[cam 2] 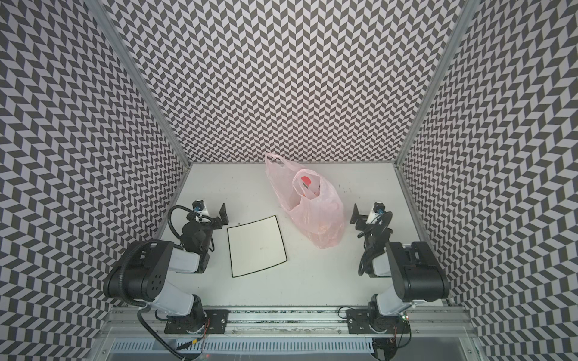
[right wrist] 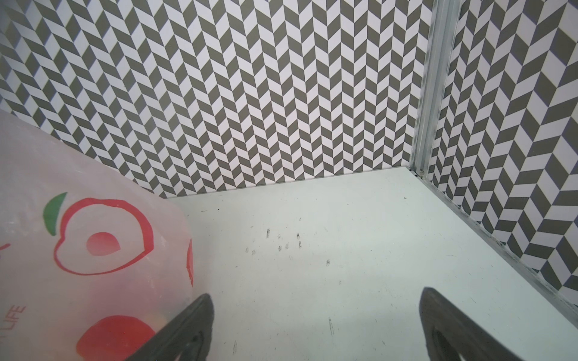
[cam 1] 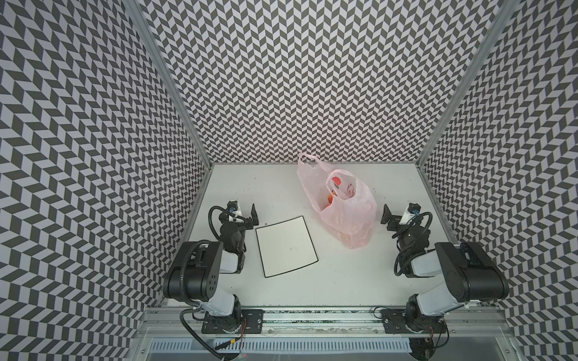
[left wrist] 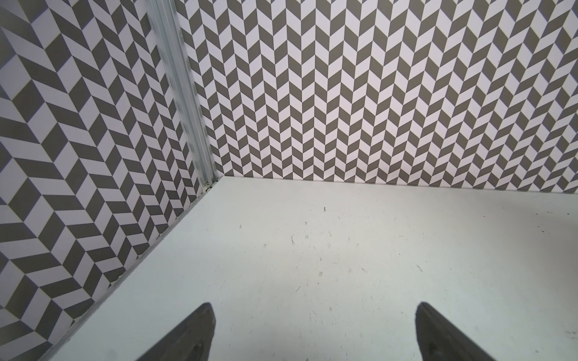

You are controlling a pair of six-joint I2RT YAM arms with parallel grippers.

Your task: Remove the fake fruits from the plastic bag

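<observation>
Top view: bag (cam 1: 341, 218) just right of plate (cam 1: 286, 250), fruit (cam 1: 330, 200) inside, none out. Jaws wide open, empty on left gripper (left wrist: 314, 308) and right gripper (right wrist: 316, 293). Start step. Next: probably pin a handle, reach through mouth.

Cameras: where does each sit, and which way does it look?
Top views: high behind the arms, looking down at bag, plate; left arm, right arm show.
Left wrist: on left arm, facing back-left corner; left gripper open.
Right wrist: on right arm, facing back-right corner; right gripper open, bag beside.
Shared: bag, in top and right wrist views.
</observation>
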